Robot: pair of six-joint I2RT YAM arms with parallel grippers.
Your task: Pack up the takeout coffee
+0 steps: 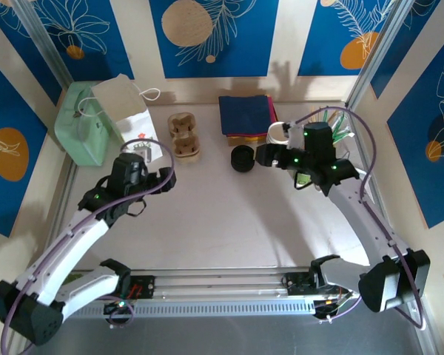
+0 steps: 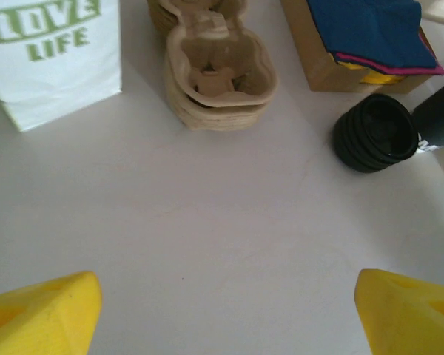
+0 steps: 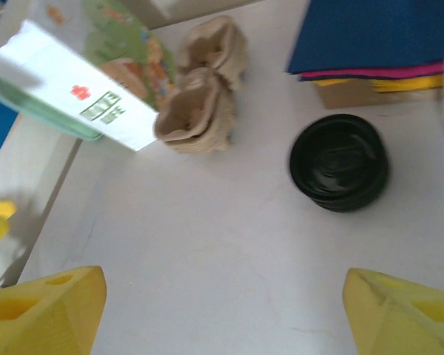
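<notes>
The left gripper [image 2: 222, 316] hung over the pale tabletop [image 2: 207, 222] with its yellow fingers [image 2: 44, 310] spread wide. Nothing lay between them and they touched nothing. From it, a white paper bag with green "LOVE LIFE" lettering [image 2: 55, 55] stood at eleven o'clock. A stack of brown moulded-pulp cup carriers [image 2: 218, 74] stood at twelve, and a stack of round black plastic lids [image 2: 376, 133] at two.

In the overhead view a mint-green box [image 1: 80, 126] sat at nine o'clock of the bag, just beside it. A pile of folded dark blue sheets on a brown cardboard box [image 2: 370, 33] lay at twelve o'clock of the lids, near them.

The right gripper [image 3: 222, 314] was likewise parted wide, its fingers empty and clear of everything on the table. The black lids lay at one o'clock of it and the carriers at eleven.

The takeout coffee I could not place with certainty. An olive-green patch [image 1: 302, 178] peeked from under the right wrist in the overhead view, too hidden to tell.
</notes>
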